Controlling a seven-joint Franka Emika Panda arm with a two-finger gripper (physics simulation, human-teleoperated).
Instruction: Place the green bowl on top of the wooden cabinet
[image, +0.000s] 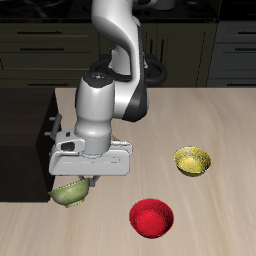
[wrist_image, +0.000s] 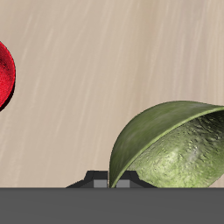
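The green bowl (image: 69, 192) is olive and glossy with a mottled inside. It hangs tilted near the table's front edge, just in front of the wooden cabinet (image: 49, 125). My gripper (image: 86, 183) is shut on its rim. In the wrist view the green bowl (wrist_image: 171, 144) fills the space beside my gripper (wrist_image: 116, 178), tipped on its side above the tabletop. The cabinet is a very dark box at the table's edge, partly hidden behind my arm; most of it shows.
A red bowl (image: 151, 217) sits near the table's front edge and also shows in the wrist view (wrist_image: 4, 74). A yellow bowl (image: 193, 160) sits farther back beside it. The light wood tabletop (image: 200, 115) lies around them.
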